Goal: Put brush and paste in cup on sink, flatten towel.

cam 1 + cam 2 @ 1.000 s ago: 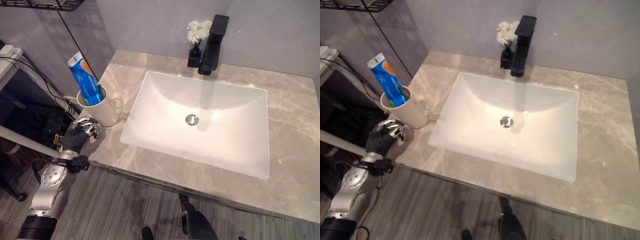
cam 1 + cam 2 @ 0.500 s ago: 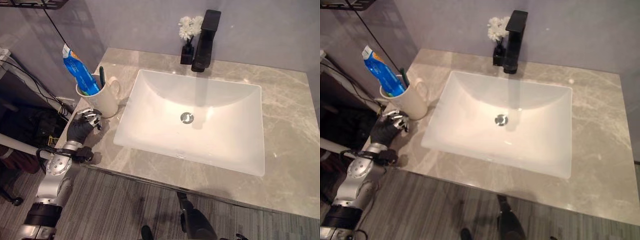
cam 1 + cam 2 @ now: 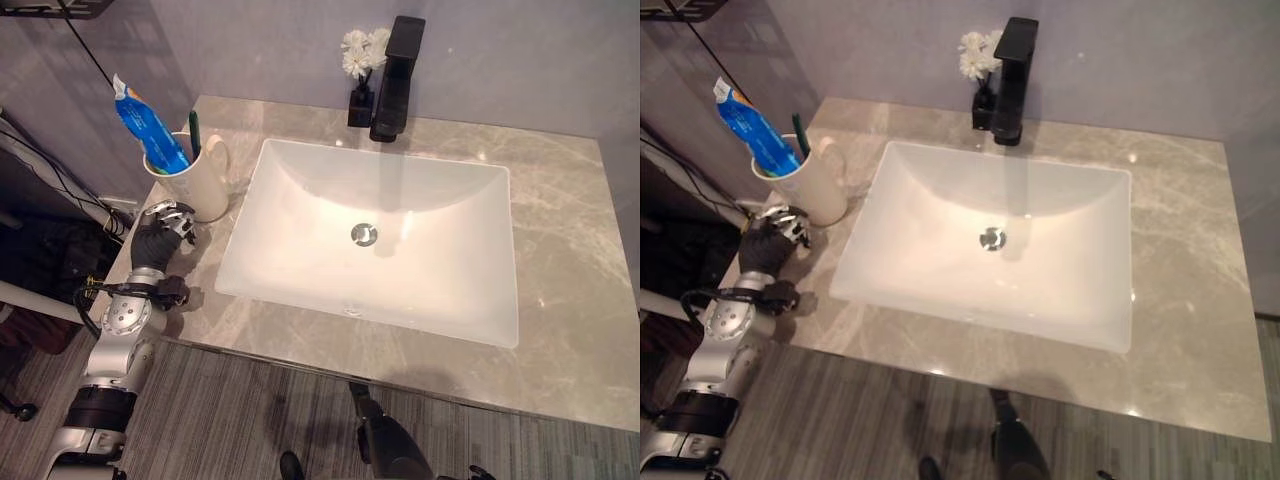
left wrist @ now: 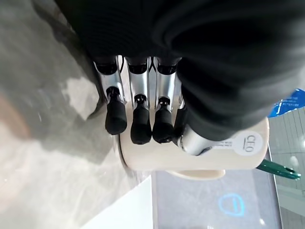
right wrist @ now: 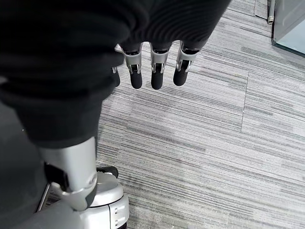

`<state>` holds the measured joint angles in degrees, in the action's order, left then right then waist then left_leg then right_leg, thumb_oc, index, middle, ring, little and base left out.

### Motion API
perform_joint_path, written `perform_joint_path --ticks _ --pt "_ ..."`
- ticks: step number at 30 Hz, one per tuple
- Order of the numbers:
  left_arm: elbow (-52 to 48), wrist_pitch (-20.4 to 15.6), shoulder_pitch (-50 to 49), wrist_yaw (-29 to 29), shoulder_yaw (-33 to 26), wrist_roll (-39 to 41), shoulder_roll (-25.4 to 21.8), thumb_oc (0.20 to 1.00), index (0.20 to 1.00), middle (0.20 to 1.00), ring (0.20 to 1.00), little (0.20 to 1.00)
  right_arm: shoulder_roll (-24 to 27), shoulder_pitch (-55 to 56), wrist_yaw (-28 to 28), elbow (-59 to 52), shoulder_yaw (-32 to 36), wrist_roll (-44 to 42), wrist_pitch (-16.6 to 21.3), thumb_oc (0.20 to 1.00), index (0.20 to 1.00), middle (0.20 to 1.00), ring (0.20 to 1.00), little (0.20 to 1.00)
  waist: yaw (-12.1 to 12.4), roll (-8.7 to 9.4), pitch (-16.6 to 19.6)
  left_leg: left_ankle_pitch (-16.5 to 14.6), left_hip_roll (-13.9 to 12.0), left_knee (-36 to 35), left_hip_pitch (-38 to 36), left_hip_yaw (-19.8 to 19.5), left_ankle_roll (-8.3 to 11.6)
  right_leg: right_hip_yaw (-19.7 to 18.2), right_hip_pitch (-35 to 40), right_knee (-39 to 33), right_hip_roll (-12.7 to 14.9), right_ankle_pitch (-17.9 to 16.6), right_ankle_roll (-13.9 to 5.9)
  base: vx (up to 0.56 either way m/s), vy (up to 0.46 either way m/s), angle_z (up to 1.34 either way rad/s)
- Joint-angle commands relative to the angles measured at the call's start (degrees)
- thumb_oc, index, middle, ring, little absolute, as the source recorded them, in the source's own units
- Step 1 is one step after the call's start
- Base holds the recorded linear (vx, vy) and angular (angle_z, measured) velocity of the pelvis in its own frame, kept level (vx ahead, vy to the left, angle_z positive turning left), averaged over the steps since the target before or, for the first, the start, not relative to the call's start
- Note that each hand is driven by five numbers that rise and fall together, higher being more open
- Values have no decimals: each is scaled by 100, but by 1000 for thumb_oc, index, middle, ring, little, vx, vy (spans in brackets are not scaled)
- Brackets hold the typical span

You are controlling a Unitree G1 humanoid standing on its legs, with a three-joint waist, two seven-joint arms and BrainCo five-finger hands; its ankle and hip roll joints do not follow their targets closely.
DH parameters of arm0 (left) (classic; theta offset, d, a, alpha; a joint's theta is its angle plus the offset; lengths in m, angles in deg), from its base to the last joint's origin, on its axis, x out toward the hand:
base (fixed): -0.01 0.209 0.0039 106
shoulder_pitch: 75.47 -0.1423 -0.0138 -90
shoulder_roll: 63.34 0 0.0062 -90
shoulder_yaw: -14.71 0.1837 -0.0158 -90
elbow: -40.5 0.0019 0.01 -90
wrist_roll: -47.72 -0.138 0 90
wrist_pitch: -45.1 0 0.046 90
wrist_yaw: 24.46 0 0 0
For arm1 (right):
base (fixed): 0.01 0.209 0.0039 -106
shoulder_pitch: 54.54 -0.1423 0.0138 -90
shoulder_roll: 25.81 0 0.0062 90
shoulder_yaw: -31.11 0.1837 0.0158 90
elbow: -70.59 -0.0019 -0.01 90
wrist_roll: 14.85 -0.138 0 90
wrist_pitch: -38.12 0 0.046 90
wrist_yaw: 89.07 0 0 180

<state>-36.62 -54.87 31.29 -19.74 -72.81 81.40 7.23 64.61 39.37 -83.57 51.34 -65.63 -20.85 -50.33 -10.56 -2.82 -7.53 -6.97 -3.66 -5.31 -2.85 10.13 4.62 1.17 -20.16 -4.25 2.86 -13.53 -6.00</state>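
Standing on the marble counter [image 3: 560, 250] just past the left hand's [image 3: 157, 236] fingertips is the cream cup [image 3: 197, 182], with its handle turned toward the sink basin [image 3: 370, 240]. Blue toothpaste tube [image 3: 146, 124] leans out of the cup, tilted away from the basin, crimped end up; dark green toothbrush [image 3: 194, 134] stands in the cup beside it, on the tube's basin side. Left hand rests low at the counter's front corner, knuckles up, fingers bent downward and together, holding nothing. Left wrist view: dark fingertips [image 4: 141, 129] sit in a row right against the cup's wall [image 4: 209, 160]; whether they touch it or stop just short, cannot tell. The green brush end [image 4: 279, 170] shows past the cup's rim there. Right hand [image 5: 151, 67] hangs over grey striped floor [image 5: 209, 143], well apart from the counter, fingers relaxed and slightly parted, nothing in them. Beyond the left hand, across the basin, a black faucet [image 3: 393, 80] stands at the back edge of the counter, with a small black vase of white flowers [image 3: 358, 68] just beside it on the side nearer the cup. Drain [image 3: 364, 235] sits mid-basin.
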Motion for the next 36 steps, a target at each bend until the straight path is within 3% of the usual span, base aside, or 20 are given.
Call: perform_joint_path --ticks 1,10,18,36 --pt "338 -225 231 160 10 -111 -73 200 200 200 200 200 -120 94 152 51 -214 -119 80 1000 1000 1000 1000 1000 -171 221 29 -463 529 138 -658 -94 -175 -237 -493 -75 103 -465 -588 0 0 0" --pt "-356 -171 -344 -80 -26 -667 -109 200 200 200 200 200 -135 143 128 94 -119 -145 77 1000 1000 1000 1000 1000 -62 265 123 -532 528 145 -794 -166 -194 -162 -353 -75 148 -481 -596 0 0 0" --pt "-605 -137 -647 -232 -109 -601 -90 200 200 200 200 200 -155 124 60 80 -144 -89 75 1000 1000 1000 1000 1000 -17 249 98 -544 578 88 -832 -209 -222 -165 -384 -75 182 -515 -593 -22 9 3" --pt "-23 -217 85 87 8 -324 -34 200 200 200 200 200 -94 190 82 99 -213 -82 18 1000 1000 1000 1000 1000 -143 96 -30 -442 546 149 -609 -238 -163 -105 -646 -75 158 -468 -515 5 -4 -1"
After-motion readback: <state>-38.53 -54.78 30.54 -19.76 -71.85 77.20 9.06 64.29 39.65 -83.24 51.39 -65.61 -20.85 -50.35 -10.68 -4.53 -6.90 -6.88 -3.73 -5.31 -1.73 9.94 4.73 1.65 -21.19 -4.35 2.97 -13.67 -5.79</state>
